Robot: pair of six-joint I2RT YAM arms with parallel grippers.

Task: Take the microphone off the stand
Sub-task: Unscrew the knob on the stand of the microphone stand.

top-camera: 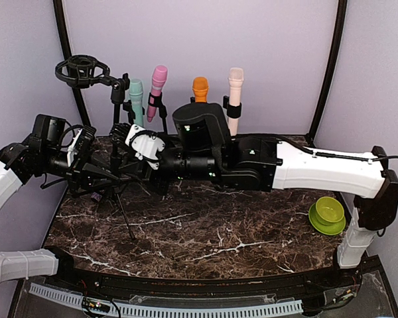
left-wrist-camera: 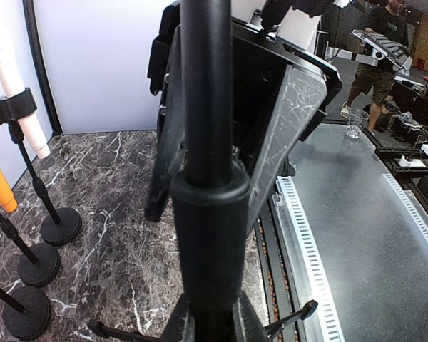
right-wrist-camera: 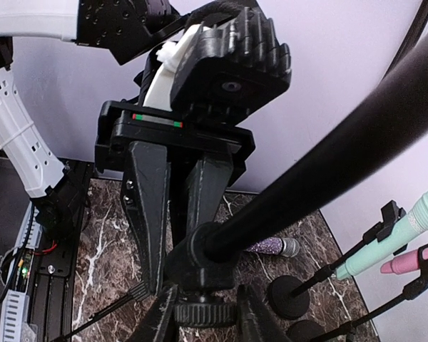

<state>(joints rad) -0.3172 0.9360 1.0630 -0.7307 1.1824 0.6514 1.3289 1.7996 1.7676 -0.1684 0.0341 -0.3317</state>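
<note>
The marbled worktop (top-camera: 205, 225) carries a tall black tripod stand (top-camera: 115, 116), and both arms meet at its pole. The right arm (top-camera: 318, 165) stretches high above the worktop from its own side, while the left arm (top-camera: 6, 175) bends in at about the same height. The left end effector (left-wrist-camera: 210, 324) has its 2 fingers pressed against the pole near a collar. The right end effector (right-wrist-camera: 203, 317) straddles the same joint, but I cannot tell whether it is clamped or only spread around it. The cradle (top-camera: 79, 64) at the stand's top looks empty. A glittery purple microphone (right-wrist-camera: 271, 247) lies on its side on the worktop near the stand's feet and is probably the task's piece. It should be rigid, fairly weighty and prone to rolling, so a pinch across the middle of the barrel, clear of the grille, suits it best. The stand itself looks top-heavy and easy to tip.
</note>
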